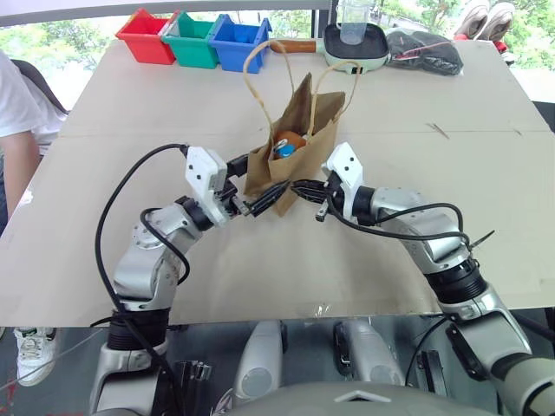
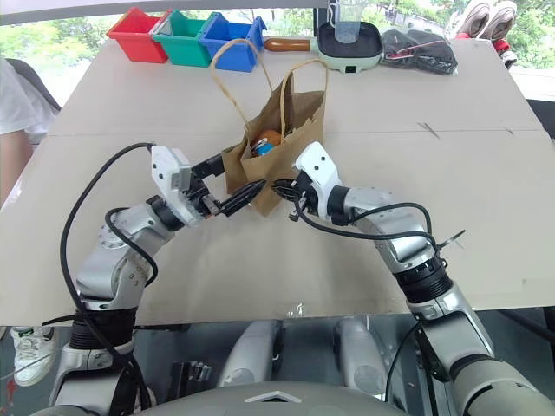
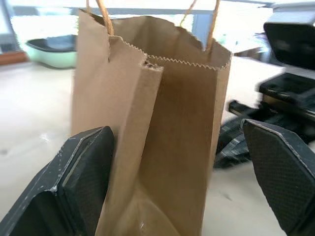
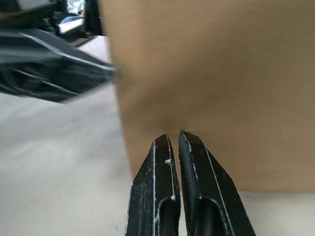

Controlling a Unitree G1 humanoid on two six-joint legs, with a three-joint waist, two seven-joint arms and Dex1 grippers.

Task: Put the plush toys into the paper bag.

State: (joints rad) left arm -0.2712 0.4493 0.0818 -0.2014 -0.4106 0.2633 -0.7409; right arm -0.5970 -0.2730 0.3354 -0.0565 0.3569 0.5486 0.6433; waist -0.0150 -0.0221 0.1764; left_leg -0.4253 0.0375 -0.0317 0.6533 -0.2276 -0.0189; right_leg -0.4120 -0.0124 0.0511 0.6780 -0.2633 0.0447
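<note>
The brown paper bag (image 1: 299,130) stands upright in the middle of the table, its two looped handles up and its mouth open. Inside the mouth lies a brown plush toy (image 1: 289,143) with a blue-white patch. My left gripper (image 1: 251,185) is open, its two fingers (image 3: 78,182) set wide on either side of the bag's lower left corner. My right gripper (image 1: 295,187) is shut with nothing between its fingers. In the right wrist view the right gripper (image 4: 172,140) has its tips against the bag (image 4: 221,73), low on its left side.
Red (image 1: 146,36), green (image 1: 192,40) and blue bins (image 1: 240,43) line the table's far left. A mint-green pan (image 1: 355,48) with a clear cup and a black bundle (image 1: 423,50) sit at the far edge. A person's arm (image 1: 13,130) is at the left edge.
</note>
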